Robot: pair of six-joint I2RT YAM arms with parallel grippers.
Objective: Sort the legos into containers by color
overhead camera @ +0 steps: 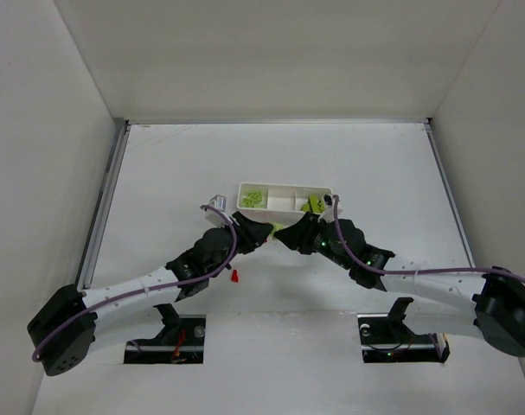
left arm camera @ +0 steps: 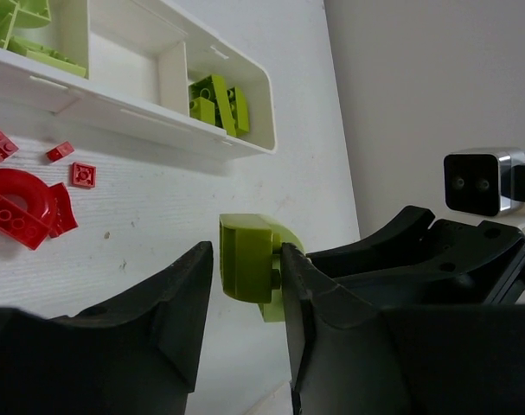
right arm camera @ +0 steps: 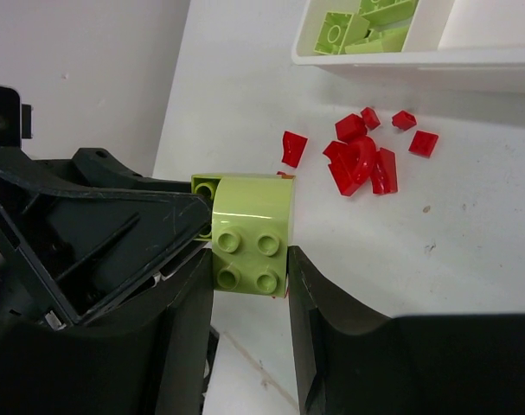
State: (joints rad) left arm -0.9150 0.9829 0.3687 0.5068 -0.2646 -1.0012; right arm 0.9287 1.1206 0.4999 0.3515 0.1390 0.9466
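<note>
**Legos: two joined green blocks sit between two pairs of fingers**

The green blocks are just in front of the tray (left arm camera: 158,117), where both arms meet. The right fingers (right arm camera: 327,320) are narrow and appear to press on both sides of one block, studs facing the wrist camera. The left fingers (left arm camera: 158,320) are narrow around the other block. One touches it and a sliver of gap shows at the other, so whether they grip cannot be told. The blocks are lifted clear of the desk (overhead camera: 158,173).

The step in hand is judged to be getting these blocks into a green compartment. To do it well, only one arm should carry. The other should widen its fingers fully and draw straight back, so that it does not twist the blocks out of the grip.

The red pieces (right arm camera: 363,162) lie scattered close by, so the carrying arm should rise before it travels. The end compartment (left arm camera: 217,102) already holds green bricks and is the nearer target. The blocks should pass above the tray's wall and be let go low, to keep them from bouncing into the bare middle compartment (left arm camera: 128,65).
</note>
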